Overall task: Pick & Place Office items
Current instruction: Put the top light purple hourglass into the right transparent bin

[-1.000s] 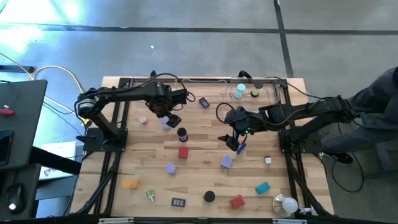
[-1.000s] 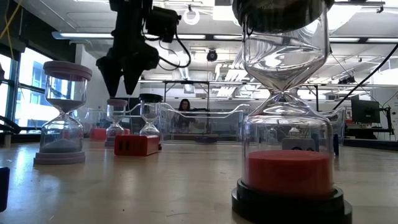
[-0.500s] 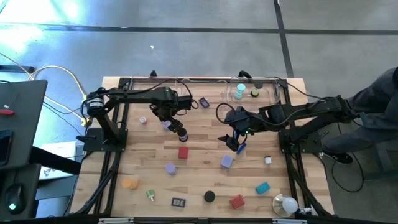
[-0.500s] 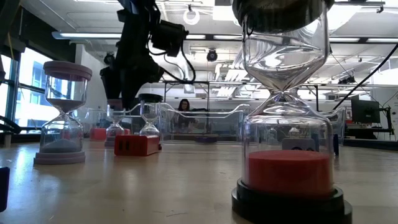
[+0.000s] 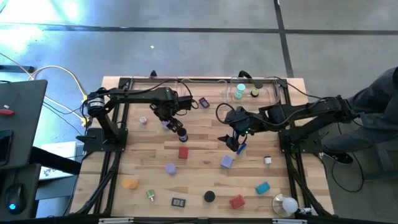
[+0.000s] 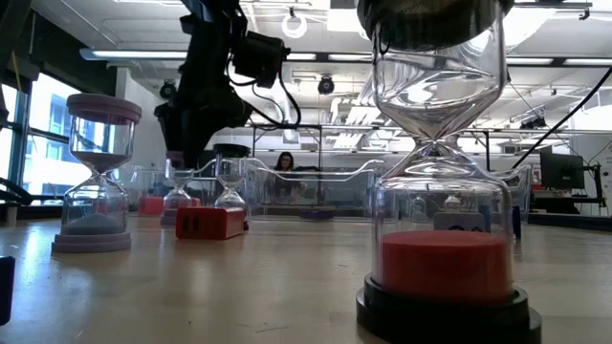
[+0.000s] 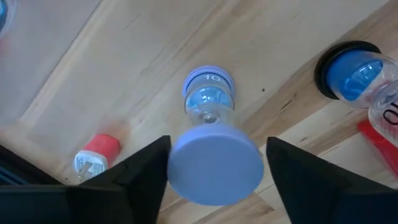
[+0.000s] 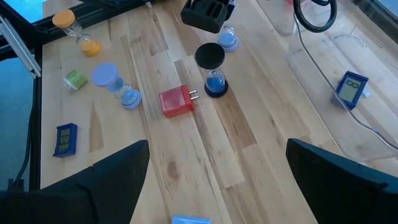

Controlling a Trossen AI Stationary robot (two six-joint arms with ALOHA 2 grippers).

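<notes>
**Left arm.** The left gripper (image 7: pixel 217 162) is down at the bench (image 5: pixel 205 171), at the lavender sand timer (image 7: pixel 208 118). The timer stands upright. Seen from the wrist, its round top cap fills almost all the space between the two fingers (image 7: pixel 140 174). The fingers are parted, one at each side of the cap and close against its rim. No firm clamp on the timer is evident. A black-capped timer with blue sand (image 7: pixel 354 71) stands upright just beyond one finger, apart from the lavender one. A small red plug stands with its prongs up beyond the other finger, clear of it.

**Right arm.** The right gripper (image 5: pixel 235 144) hangs over the middle of the bench, well apart from the left gripper. Its fingers (image 8: pixel 93 186) are spread wide and hold nothing. A lavender block (image 8: pixel 189 219) lies on the bench between them. Neither finger touches it. Farther ahead of these fingers lie a red block (image 8: pixel 177 101) and, flat on the wood, a small blue-faced clock (image 8: pixel 64 139).

**Remaining items.** The other pieces lie scattered on the bench away from both pairs of fingers, among them a teal piece (image 5: pixel 262 187) and a black round cap (image 5: pixel 209 196).
</notes>
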